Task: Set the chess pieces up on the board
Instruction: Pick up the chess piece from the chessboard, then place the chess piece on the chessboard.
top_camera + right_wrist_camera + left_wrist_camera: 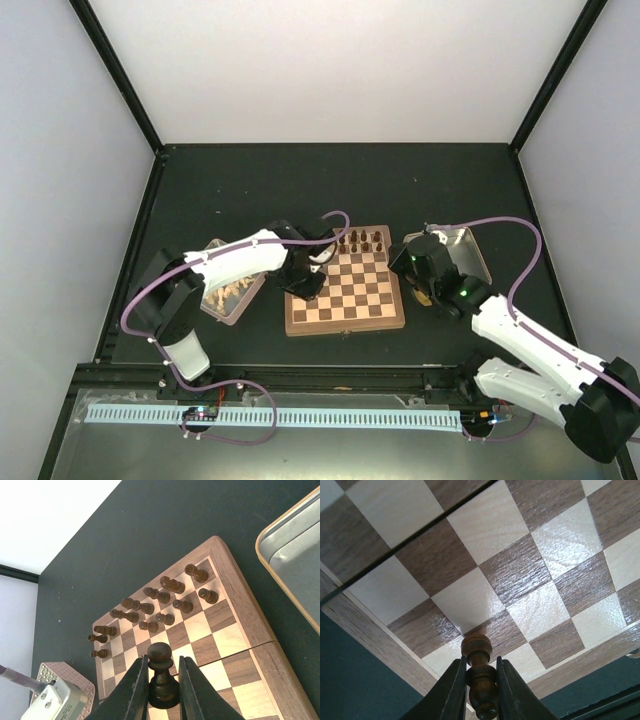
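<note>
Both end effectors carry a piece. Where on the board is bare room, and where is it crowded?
Free: the board from its middle rows to the near frame, and the dark table strip just outside that frame. Crowded: the two far rows, packed with chess pieces; the left end effector hangs nearer, over the bare left part of the board.

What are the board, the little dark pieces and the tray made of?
The board looks like varnished wood: grain lines and glossy glare. The dark piece seems turned wood, stained brown and polished, though it could be plastic. The tray looks like brushed metal: dull silver-grey sheen.
</note>
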Available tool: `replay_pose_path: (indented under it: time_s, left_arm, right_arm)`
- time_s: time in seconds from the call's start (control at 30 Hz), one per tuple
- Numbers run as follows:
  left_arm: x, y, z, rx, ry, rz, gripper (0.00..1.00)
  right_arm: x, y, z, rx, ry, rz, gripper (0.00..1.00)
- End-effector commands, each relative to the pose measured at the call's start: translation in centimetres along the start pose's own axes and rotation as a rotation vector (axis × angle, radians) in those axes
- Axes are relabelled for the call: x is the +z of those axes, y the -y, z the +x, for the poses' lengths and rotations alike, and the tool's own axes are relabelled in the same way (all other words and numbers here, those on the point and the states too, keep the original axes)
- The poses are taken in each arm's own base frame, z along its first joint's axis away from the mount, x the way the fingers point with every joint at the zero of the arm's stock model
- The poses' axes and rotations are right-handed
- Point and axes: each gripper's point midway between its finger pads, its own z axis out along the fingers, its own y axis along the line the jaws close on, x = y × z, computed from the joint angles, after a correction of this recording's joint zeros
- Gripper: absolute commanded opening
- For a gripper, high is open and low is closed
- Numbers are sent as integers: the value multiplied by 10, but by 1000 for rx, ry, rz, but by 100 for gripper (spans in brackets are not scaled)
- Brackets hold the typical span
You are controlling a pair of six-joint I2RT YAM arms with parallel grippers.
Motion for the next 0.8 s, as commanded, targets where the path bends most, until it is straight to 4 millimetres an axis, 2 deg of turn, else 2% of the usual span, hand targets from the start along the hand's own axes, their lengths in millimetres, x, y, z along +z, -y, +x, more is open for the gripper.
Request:
replay_pose_path:
  time_s: [0.0, 0.17, 0.5, 0.77]
  left_arm:
    - [-21, 1, -21, 27, 83, -25, 15]
    - [-29, -2, -41, 27, 105, -35, 15]
    - [-53, -13, -107, -26, 199, -61, 15]
    - [-52, -23, -137, -50, 213, -79, 15]
  right_arm:
    - [-5, 4, -8, -4, 53, 10, 17]
    - [-7, 6, -10, -2, 63, 12, 17]
    - [-14, 10, -15, -2, 92, 16, 17]
    - [-14, 12, -14, -2, 94, 19, 17]
